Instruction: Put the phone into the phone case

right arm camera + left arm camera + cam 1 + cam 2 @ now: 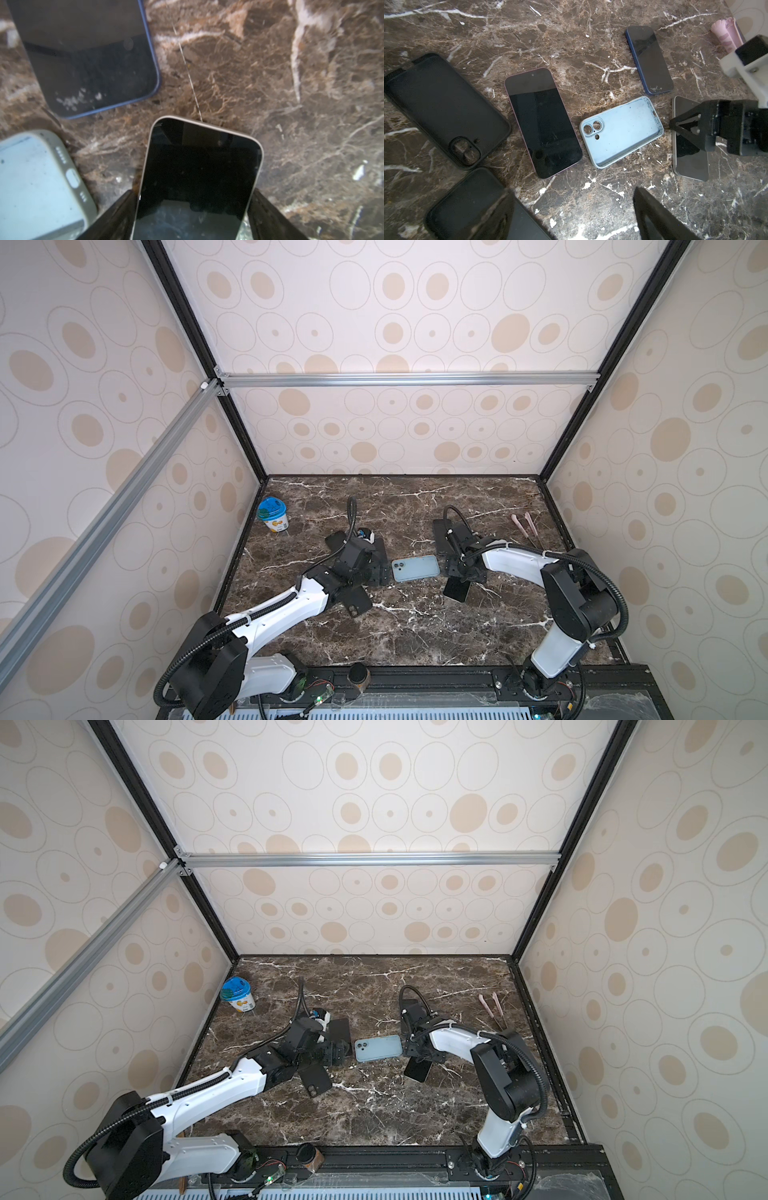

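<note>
Bare table (415,639) along the near edge, free for moving. Mid-table, reaches low with the left end effector (572,190) spread wide, just left of the blue phone case (415,568). Straddles the phone (199,166) with the right end effector (193,191), right of it; cannot tell if gripped.

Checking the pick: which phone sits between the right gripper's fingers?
The cream-edged, black-screened phone; the right gripper straddles it. The blue-edged phone and pink-edged phone lie clear.

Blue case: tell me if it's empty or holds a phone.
Empty: the blue case lies open side up, bare inside and camera holes showing.
</note>
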`<state>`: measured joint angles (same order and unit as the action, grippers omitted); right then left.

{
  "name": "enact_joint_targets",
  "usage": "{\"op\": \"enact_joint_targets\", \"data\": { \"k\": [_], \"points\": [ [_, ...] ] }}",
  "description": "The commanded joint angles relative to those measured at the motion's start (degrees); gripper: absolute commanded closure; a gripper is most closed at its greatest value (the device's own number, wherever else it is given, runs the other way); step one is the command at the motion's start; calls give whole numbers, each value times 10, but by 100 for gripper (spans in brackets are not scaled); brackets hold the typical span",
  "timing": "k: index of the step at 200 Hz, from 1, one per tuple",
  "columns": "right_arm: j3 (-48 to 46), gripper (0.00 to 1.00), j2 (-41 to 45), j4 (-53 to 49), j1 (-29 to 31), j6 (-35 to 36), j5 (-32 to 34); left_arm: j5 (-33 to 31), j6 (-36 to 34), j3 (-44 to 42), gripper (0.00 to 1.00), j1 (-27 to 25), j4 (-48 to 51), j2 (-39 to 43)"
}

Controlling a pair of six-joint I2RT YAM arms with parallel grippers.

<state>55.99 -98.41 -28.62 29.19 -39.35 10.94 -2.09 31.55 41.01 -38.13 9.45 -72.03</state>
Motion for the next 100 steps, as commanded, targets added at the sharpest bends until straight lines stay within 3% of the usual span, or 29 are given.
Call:
{"op": "enact_joint_targets", "data": {
  "k": [1,23,59,100],
  "points": [
    [7,21,-15,-69,6,53,-5,-11,-12,2,10,4,13,11],
    [17,23,-13,-84,6,78,-5,-10,-12,2,10,5,14,12],
    [14,6,-2,-109,7,77,-31,-7,-14,5,10,5,20,15],
    [-28,3,35,-95,17,41,-58,-8,-18,11,10,5,29,20]
  ]
}}
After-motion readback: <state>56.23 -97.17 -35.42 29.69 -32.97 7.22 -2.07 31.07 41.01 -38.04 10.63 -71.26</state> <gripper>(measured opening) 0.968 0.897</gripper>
